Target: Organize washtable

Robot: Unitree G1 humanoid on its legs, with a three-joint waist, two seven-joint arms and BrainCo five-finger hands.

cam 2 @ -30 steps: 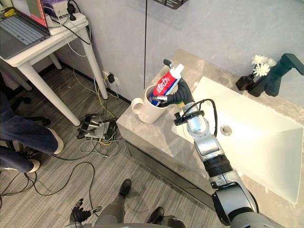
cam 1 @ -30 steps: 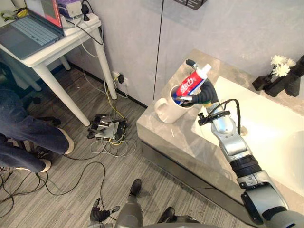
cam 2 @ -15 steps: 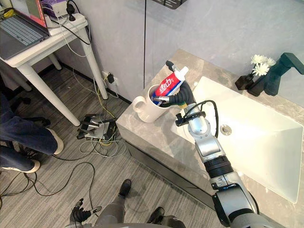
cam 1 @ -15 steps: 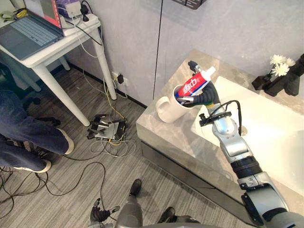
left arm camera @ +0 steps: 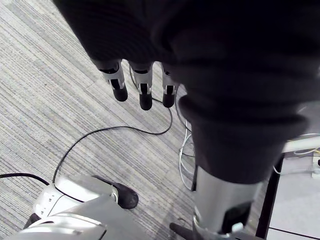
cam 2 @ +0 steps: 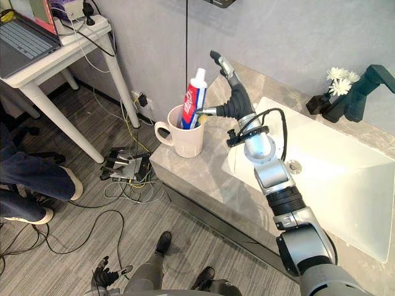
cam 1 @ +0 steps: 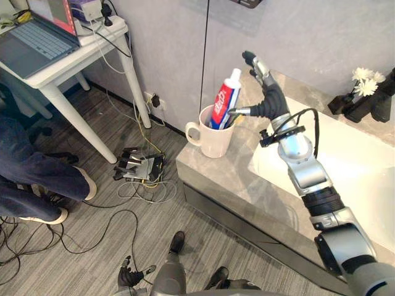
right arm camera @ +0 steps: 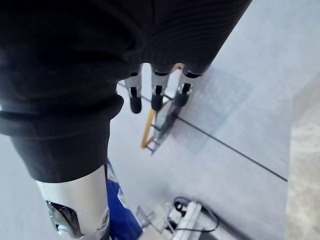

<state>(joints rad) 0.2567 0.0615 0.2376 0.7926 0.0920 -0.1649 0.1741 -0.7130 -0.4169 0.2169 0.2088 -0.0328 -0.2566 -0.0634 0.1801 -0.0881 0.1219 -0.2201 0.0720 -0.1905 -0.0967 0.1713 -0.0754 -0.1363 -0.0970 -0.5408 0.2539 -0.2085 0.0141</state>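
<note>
A white mug (cam 1: 212, 134) stands upright near the left front corner of the grey marble washtable (cam 1: 228, 179). A red, white and blue toothpaste tube (cam 1: 224, 98) stands in it, cap up, leaning on the rim. My right hand (cam 1: 266, 102) hovers just right of the mug and above it, open, with its fingers (cam 2: 223, 66) stretched up toward the wall. Its thumb (cam 1: 238, 112) points at the tube by the mug's rim; whether it touches, I cannot tell. My left hand (left arm camera: 142, 85) hangs open over the floor, holding nothing.
A white sink basin (cam 1: 352, 166) lies right of my arm. A black faucet (cam 1: 384, 92) and a small vase of white flowers (cam 1: 361, 86) stand behind it. Left on the floor are a white table with a laptop (cam 1: 37, 43), a person's legs (cam 1: 37, 179) and tangled cables (cam 1: 139, 168).
The mug was tipped toward my right hand, which was at the tube in it. Now the mug stands upright further left, and the hand has risen.
</note>
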